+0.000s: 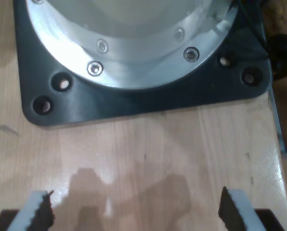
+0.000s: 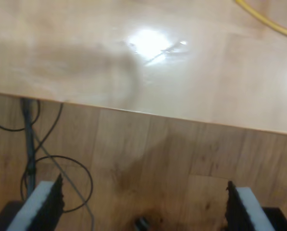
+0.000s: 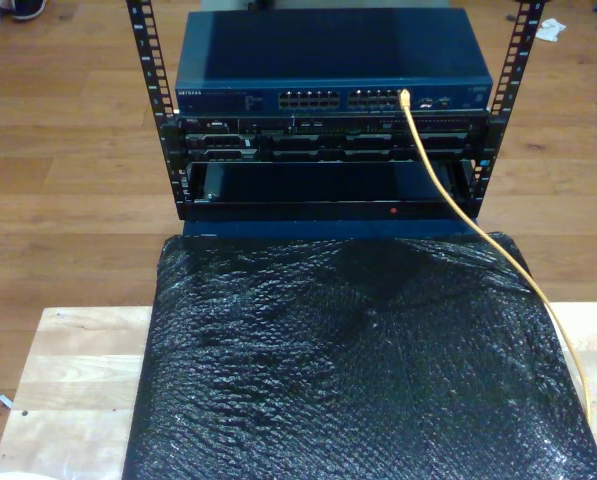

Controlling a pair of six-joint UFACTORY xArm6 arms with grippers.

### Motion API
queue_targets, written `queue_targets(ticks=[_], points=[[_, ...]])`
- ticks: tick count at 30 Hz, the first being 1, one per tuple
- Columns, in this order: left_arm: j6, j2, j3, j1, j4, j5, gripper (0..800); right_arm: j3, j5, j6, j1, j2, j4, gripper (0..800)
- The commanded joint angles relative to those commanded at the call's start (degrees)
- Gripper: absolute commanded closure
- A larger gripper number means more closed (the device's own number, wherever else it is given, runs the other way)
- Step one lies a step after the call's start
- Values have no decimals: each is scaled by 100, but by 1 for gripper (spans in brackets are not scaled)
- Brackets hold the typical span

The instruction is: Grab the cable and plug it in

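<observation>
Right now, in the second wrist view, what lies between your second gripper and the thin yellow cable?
Bare surface: brown wood floor, then glossy pale wooden tabletop lie between my second gripper and the yellow cable.

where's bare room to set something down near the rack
The black bubble wrap sheet is bare except along the exterior view's right edge, where the cable trails from the switch. Wood table strip at that view's left is free. The rack front is crowded.

Bare tabletop (image 1: pixel 148 154) lies between my first pincer (image 1: pixel 136 209) and the arm's base plate (image 1: pixel 133 103).
</observation>
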State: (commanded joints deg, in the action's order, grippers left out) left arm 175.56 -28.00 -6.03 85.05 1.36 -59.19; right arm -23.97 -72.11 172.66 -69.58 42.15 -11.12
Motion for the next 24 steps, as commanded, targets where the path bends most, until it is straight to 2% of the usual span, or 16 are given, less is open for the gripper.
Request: queue_targets(ticks=[7, 12, 24], points=[[0, 0, 0, 0, 0, 0, 0, 431, 26, 545, -703, 237, 88, 2], [0, 0, 0, 0, 0, 0, 0, 677, 53, 659, -791, 281, 105, 2], [0, 0, 0, 0, 0, 0, 0, 721, 53, 686, -1002, 202, 369, 2]])
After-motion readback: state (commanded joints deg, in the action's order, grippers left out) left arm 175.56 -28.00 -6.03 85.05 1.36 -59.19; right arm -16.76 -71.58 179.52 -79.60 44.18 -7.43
